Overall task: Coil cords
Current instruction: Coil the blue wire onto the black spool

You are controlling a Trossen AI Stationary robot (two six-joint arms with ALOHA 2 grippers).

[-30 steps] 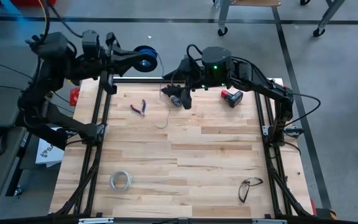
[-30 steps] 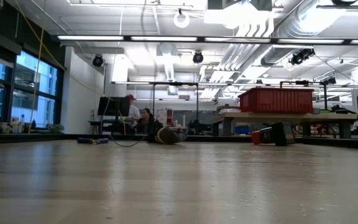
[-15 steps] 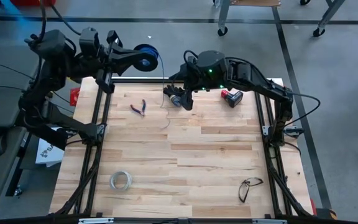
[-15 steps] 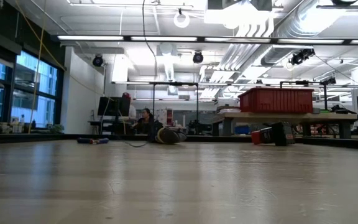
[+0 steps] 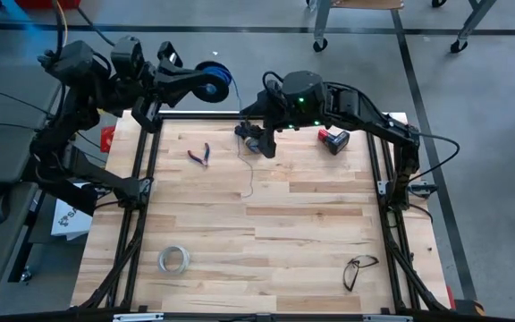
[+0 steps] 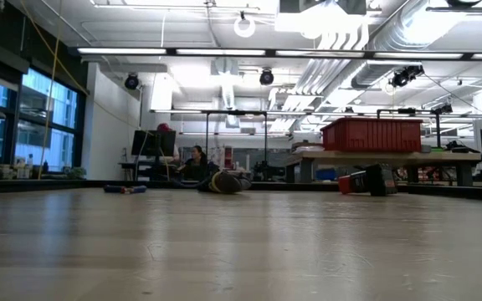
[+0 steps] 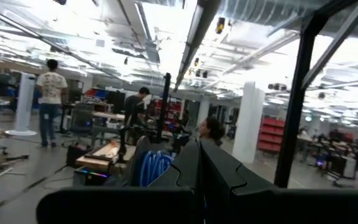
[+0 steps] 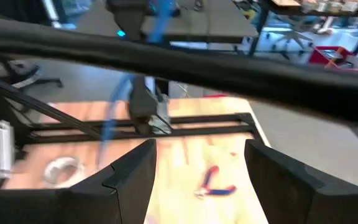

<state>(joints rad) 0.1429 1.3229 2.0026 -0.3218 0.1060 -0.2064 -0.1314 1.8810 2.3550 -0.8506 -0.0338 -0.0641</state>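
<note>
Moved: spool (image 5: 211, 81) rises slightly at upper left, pinched in left gripper (image 5: 206, 85); wire (image 5: 250, 170) hangs straighter.
Right gripper (image 5: 259, 141): spread, upper centre.
Progress: coiling unfinished, wire trails over surface (image 5: 266, 241).

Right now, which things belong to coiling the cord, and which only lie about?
Job: spool in shut left gripper; wire; open right gripper.
Lying about: pliers, tape ring, glasses, red-black thing.
</note>
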